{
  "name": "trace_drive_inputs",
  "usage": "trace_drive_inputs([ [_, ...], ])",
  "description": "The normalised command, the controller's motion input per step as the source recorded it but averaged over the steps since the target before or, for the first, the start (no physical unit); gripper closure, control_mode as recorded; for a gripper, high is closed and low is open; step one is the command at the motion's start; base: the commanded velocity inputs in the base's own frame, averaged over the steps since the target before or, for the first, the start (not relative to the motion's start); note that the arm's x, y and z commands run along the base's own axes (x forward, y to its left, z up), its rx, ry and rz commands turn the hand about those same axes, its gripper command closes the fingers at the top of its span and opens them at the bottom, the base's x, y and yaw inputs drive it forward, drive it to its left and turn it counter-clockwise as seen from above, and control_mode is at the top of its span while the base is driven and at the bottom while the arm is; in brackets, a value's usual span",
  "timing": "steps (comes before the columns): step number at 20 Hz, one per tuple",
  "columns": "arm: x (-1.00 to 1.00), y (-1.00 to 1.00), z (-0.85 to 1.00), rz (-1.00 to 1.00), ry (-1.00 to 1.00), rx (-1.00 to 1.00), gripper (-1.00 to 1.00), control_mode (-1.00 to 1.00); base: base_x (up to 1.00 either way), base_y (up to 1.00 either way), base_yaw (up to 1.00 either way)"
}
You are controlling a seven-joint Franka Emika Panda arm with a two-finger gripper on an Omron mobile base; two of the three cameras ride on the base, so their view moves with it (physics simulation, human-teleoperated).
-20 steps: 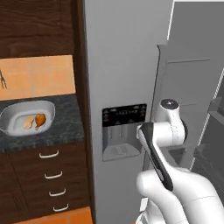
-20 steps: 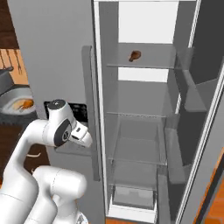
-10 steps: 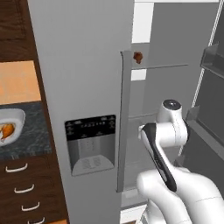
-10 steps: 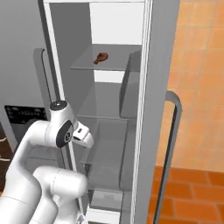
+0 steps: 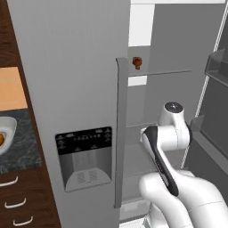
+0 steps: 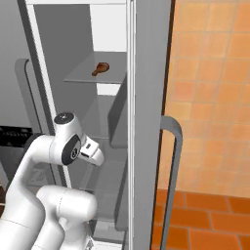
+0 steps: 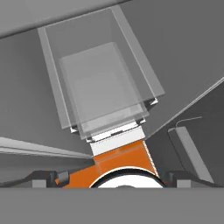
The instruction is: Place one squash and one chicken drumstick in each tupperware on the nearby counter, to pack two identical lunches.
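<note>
A glossy orange-brown chicken drumstick (image 5: 136, 62) (image 6: 100, 69) lies on an upper glass shelf inside the open fridge. My gripper (image 6: 96, 154) (image 7: 114, 178) hangs well below that shelf, in front of the fridge's middle, pointing down into it. Its fingertips (image 7: 47, 177) stand wide apart, open and holding nothing. One pale tupperware (image 5: 6, 132) sits on the speckled counter (image 5: 22, 151) at the far left, cut by the frame edge. An orange piece (image 5: 1, 140) lies in it; squash or drumstick, I cannot tell.
The shut left fridge door carries a dispenser panel (image 5: 84, 156) and a long vertical handle (image 5: 120, 133). The open right door (image 6: 146, 122) with its looped handle (image 6: 171, 161) stands edge-on beside my arm. A clear drawer (image 7: 100, 87) lies below the hand. Dark drawers (image 5: 18, 202) sit under the counter.
The base has driven right, so both base views have slid left and the tupperware now sits at the left edge. The arm keeps its pose and the gripper stays open.
</note>
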Motion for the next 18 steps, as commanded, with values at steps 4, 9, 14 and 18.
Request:
trace_drive_inputs([
  [4, 0.00, 0.00, 0.00, 0.00, 0.00, 0.00, -1.00, 1.00, 0.23, -0.23, 0.00],
  [9, 0.00, -0.11, 0.55, 0.00, -0.10, 0.01, -1.00, -1.00, 0.00, -0.14, 0.00],
  [14, -0.04, 0.00, 1.00, 0.01, -0.39, -0.02, -1.00, -1.00, 0.00, 0.00, 0.00],
  [18, -0.11, 0.03, 1.00, 0.05, -0.31, -0.08, -1.00, -1.00, 0.00, 0.00, 0.00],
])
